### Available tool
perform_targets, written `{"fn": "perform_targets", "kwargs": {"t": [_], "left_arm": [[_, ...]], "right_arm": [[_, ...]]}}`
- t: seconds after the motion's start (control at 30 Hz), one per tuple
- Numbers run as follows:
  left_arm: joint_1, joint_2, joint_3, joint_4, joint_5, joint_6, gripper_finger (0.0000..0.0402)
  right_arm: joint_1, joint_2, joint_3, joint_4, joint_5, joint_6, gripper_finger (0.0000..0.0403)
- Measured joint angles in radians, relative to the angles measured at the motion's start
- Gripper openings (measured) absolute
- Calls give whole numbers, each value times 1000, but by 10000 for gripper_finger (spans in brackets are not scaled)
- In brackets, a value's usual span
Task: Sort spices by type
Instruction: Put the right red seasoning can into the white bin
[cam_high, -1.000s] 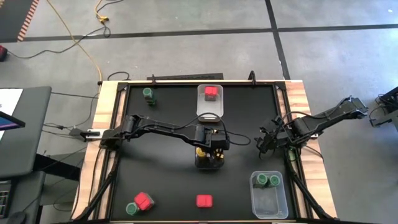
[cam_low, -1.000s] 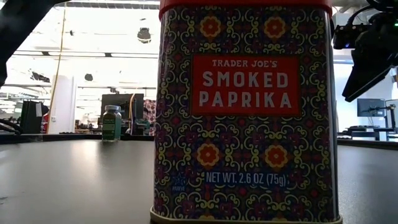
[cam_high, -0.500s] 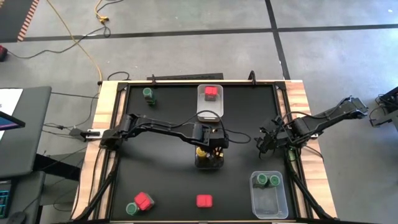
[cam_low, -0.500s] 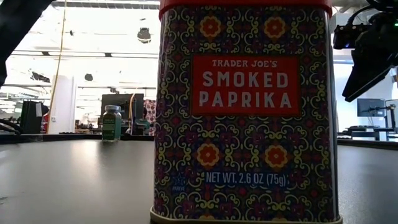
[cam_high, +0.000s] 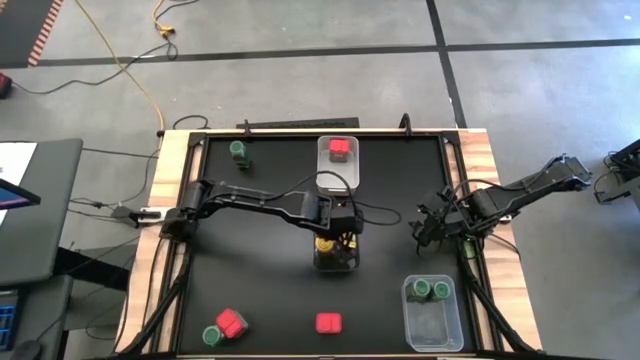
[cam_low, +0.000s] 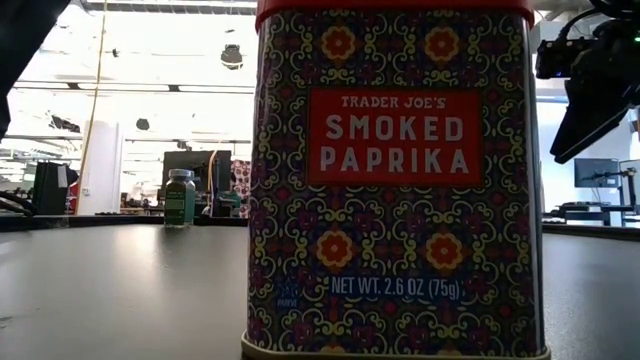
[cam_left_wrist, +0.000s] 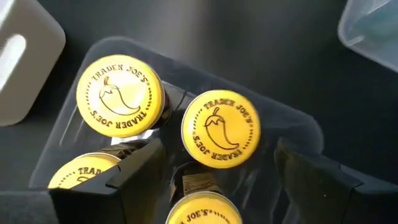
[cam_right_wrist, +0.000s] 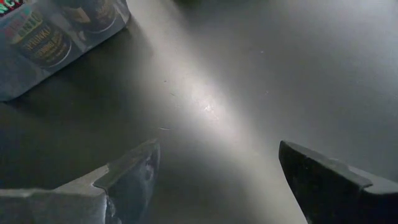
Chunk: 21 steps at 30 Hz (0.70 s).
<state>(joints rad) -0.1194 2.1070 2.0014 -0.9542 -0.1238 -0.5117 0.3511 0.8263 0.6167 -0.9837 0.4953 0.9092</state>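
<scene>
Several yellow-lidded jars (cam_left_wrist: 221, 129) stand upright in a clear bin (cam_high: 352, 266) at the table's middle. My left gripper (cam_left_wrist: 217, 183) hovers open just above them, one finger on either side of the jars, touching nothing. My right gripper (cam_right_wrist: 217, 168) waits open over bare table near the right edge (cam_high: 425, 232). One red tin (cam_high: 340, 149) sits in the far bin (cam_high: 337, 181). Two green-lidded jars (cam_high: 431, 290) stand in the near-right bin (cam_high: 432, 330). Loose on the table are red tins (cam_high: 328, 322) (cam_high: 232, 322) and green jars (cam_high: 212, 336) (cam_high: 239, 150).
The low view is mostly filled by the smoked paprika tin (cam_low: 395, 180) standing close to that camera, with a green jar (cam_low: 180, 198) far behind it. Bare black table lies left of the middle bin and between the two arms. Wooden rails edge the table's left and right sides.
My left gripper has drawn back a little from the bin of yellow jars, upward, staying open. The jars and the bin have kept their places.
</scene>
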Motion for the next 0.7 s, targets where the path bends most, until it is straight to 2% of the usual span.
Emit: {"fn": "perform_targets", "kwargs": {"t": [0.23,0.37,0.43,0.7], "left_arm": [[-7,-59,0,-1,9,-8,290],[-7,-105,0,-21,12,128,290],[-7,-131,0,-36,12,182,290],[-45,-200,0,-102,-6,201,290]], "right_arm": [[0,0,0,2,0,0,356],[8,0,0,28,1,-31,356],[25,-3,0,73,1,-71,356],[150,-4,0,346,2,-252,343]]}}
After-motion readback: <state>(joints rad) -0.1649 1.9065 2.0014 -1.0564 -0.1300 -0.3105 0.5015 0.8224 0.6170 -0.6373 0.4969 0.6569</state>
